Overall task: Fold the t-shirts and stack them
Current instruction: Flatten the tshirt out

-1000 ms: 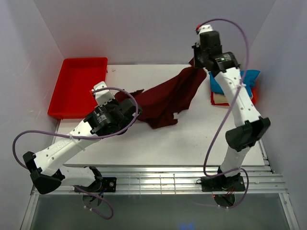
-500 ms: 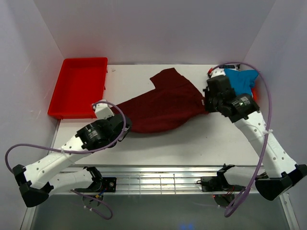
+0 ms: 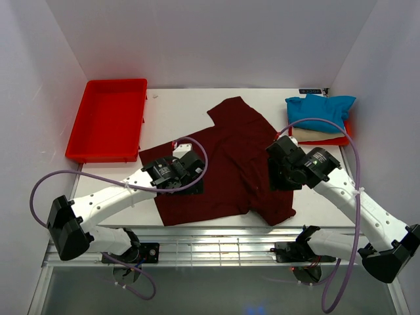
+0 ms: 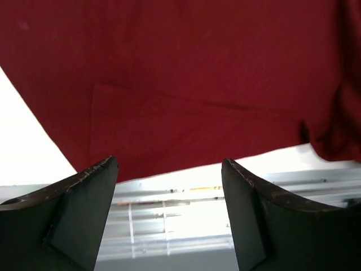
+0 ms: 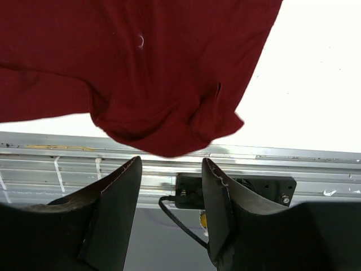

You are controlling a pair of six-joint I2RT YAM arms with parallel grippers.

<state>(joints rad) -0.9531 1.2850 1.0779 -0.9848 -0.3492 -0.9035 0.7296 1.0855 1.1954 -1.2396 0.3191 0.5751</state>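
The large dark maroon t-shirt [image 3: 226, 161] lies spread flat across the middle of the table, one sleeve toward the back and its lower edge near the front. My left gripper [image 3: 187, 184] hovers over the shirt's left part, open and holding nothing; the left wrist view shows the maroon cloth [image 4: 186, 84] beyond my left gripper [image 4: 169, 169]. My right gripper [image 3: 279, 178] is over the shirt's right side, also open and empty, with a maroon corner [image 5: 163, 130] just past my right gripper [image 5: 172, 161]. A bright blue t-shirt [image 3: 319, 105] sits on a cream one [image 3: 307, 134] at the back right.
A red tray [image 3: 108, 118] stands at the back left. Another red tray [image 3: 342, 139] lies under the blue and cream shirts at the right. Metal rails [image 3: 223, 249] run along the table's near edge, and white walls enclose the sides and back.
Both arms swept toward the near edge, pulling the maroon shirt from a bunched, lifted shape to flat on the table. Both grippers went from shut on the cloth to open.
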